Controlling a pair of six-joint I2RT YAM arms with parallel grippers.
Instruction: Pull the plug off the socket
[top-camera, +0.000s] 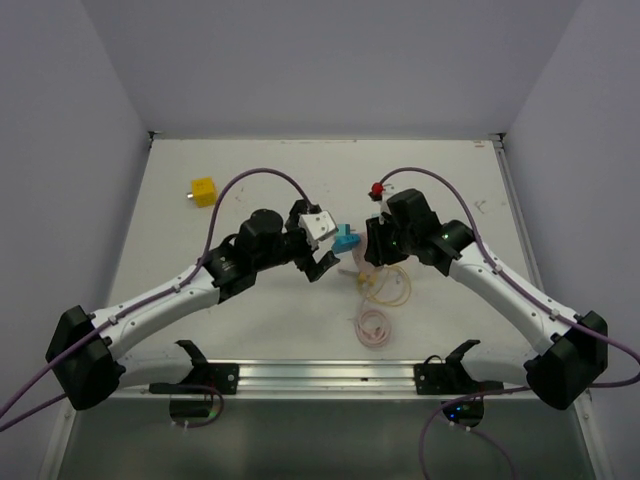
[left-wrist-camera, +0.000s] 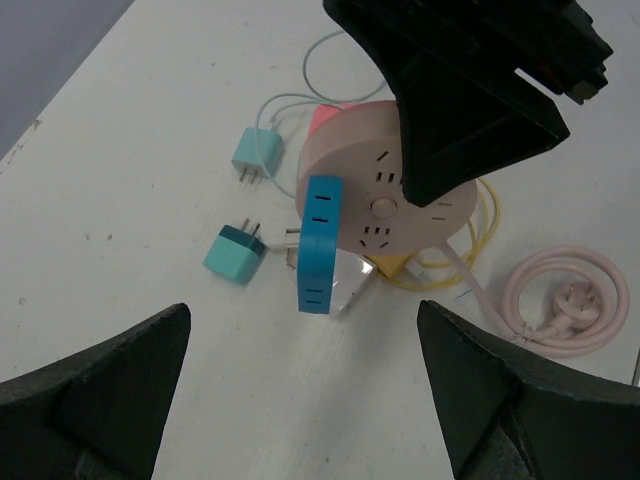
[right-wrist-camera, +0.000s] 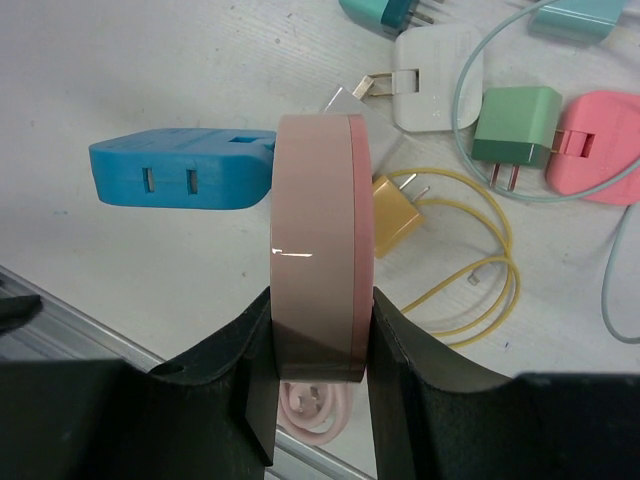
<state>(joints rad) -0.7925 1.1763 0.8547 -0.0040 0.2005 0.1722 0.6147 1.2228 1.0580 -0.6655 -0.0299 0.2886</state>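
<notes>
We are observing the right gripper (right-wrist-camera: 320, 300) holding the round pink socket (right-wrist-camera: 312, 200) up on its edge. Its fingers (right-wrist-camera: 250, 360) are pinching the disc across its thickness, one on each flat face. We judge this grip to be serving as an anchor, so that a pull on the plug does not drag the socket along with it.

The blue plug (left-wrist-camera: 318, 245) is sitting against the socket's front face near its rim and is jutting out sideways toward the left arm. It appears seated, though the pins are hidden from us.

The left gripper (left-wrist-camera: 302, 340) is hovering just short of the blue plug with its fingers (left-wrist-camera: 100, 400) spread wide apart and touching nothing. The plug's narrow body is lining up with the gap between them, which suits a closing grasp on its two broad faces.

We are reading the extraction as not yet begun. The next move is calling for the left arm to advance, close on the blue body and draw straight away from the socket face.

Loose items are crowding the area below: a teal charger (left-wrist-camera: 234, 255), a yellow charger (right-wrist-camera: 392, 215) with its cable, and a coiled pink cord (left-wrist-camera: 565, 300). A low approach is risking contact with them.
</notes>
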